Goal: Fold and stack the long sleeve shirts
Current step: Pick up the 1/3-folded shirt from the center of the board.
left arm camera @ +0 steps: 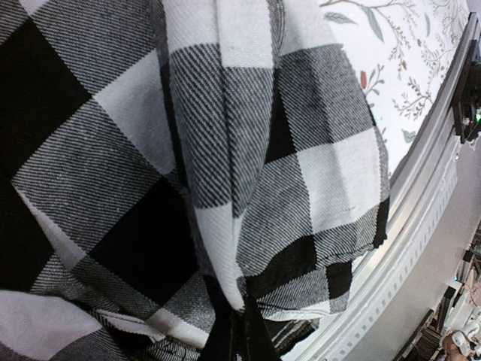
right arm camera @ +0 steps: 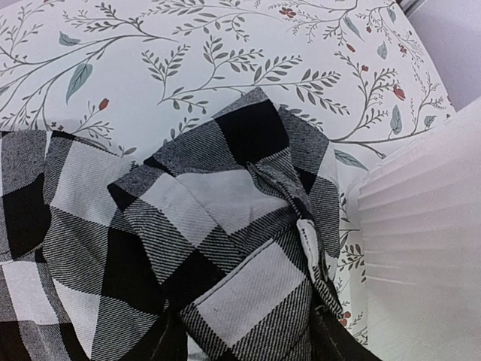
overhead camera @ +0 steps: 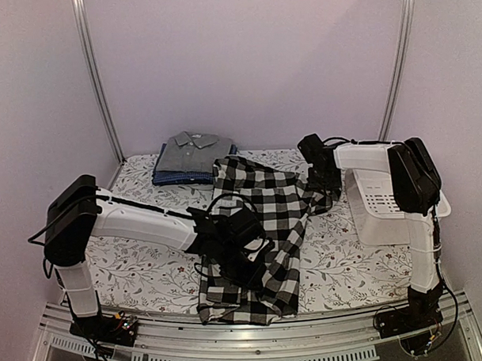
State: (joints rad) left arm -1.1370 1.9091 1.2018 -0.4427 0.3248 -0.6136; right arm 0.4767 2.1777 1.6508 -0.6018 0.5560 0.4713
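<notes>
Checked shirt (overhead camera: 262,219) lies along the table (overhead camera: 347,260) centre, hem at the near edge. Left gripper (overhead camera: 242,248) clamped on its cloth. Right gripper (overhead camera: 322,192) at its far-right corner beside white basket (overhead camera: 385,215); can't tell if gripping. Grey shirt (overhead camera: 194,150) folded on blue shirt (overhead camera: 171,178), far left.

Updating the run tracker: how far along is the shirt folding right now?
Done: the grey shirt lies folded on the folded blue shirt at the back left. In hand: the checked shirt lies stretched out in the middle; the left claw is shut on its cloth, the right claw straddles its far-right corner, jaws apart. Left: finish that fold and put it on the stack.
</notes>
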